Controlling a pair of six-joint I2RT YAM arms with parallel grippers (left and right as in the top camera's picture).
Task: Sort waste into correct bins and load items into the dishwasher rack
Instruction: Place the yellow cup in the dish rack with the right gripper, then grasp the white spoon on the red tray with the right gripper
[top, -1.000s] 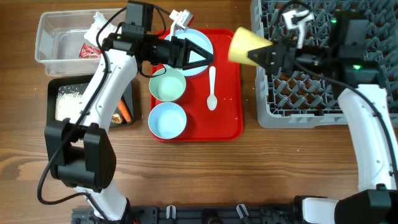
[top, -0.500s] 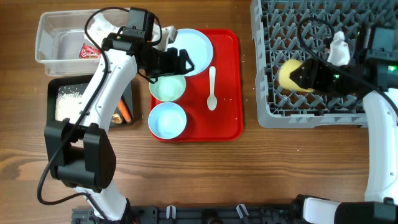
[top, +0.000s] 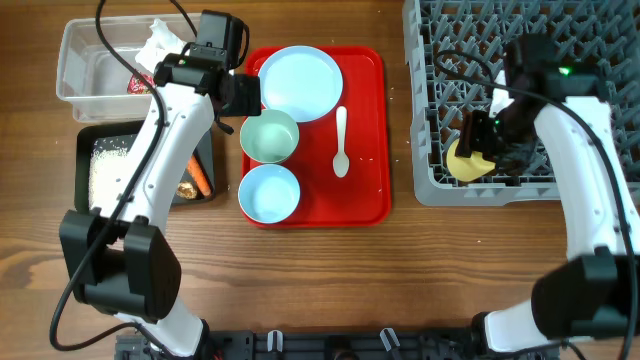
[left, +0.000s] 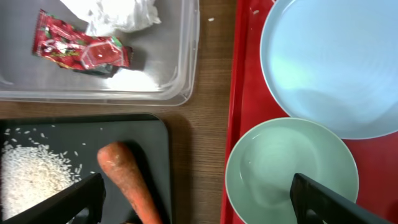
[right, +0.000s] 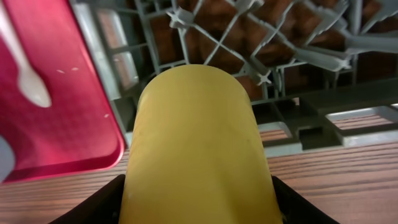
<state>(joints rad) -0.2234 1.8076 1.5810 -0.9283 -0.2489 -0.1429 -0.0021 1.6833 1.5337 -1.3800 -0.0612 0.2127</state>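
At grey rack (top: 450, 60), right fingers (right: 102, 205) clamp smooth, rounded yellow cup (right: 196, 143); left fingers (left: 68, 202) spread wide.

The small yellow plastic cup (right: 196, 143) is cropped at six o'clock, the white plastic spoon (right: 31, 87) at ten o'clock.

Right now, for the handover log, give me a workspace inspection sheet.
Surface: brown wooden table.
Job's things: small yellow cup held over grey plastic dishwasher rack's near-left corner; light blue round plate, pale green bowl, light blue bowl, white plastic spoon on red tray; crumpled white napkin, red snack wrapper in clear plastic tub; white rice, orange carrot in black tray.
Clutter: nothing seen.
Grippers: left gripper open, right gripper shut on cup.
Cables: black cables along both arms.
Surroundings: nothing seen.
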